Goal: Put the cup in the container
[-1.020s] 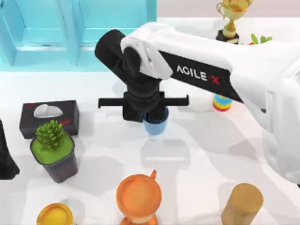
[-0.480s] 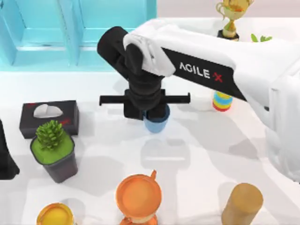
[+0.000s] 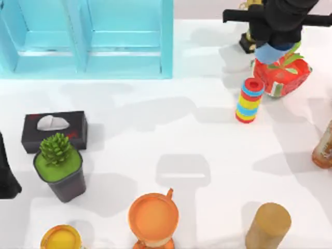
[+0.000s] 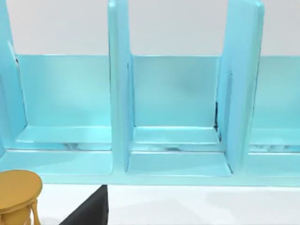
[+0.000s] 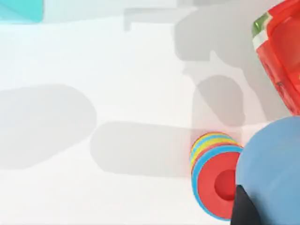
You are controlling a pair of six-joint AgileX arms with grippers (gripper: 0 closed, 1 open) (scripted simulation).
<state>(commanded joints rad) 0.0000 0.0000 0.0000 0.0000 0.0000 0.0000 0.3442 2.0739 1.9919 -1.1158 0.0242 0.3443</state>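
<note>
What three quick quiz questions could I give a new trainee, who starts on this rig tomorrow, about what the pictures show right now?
1. True or false: the cup stands on the table beside the tissue box.
2. Which thing stands nearest the stack of rings? A the potted plant; B the red planter; C the orange mug.
3. Fill in: the right gripper holds the cup at the top view's far ____ side, away from the blue container.

Key: 1 false, the cup is held up in the right gripper. 2 B. 3 right.
</note>
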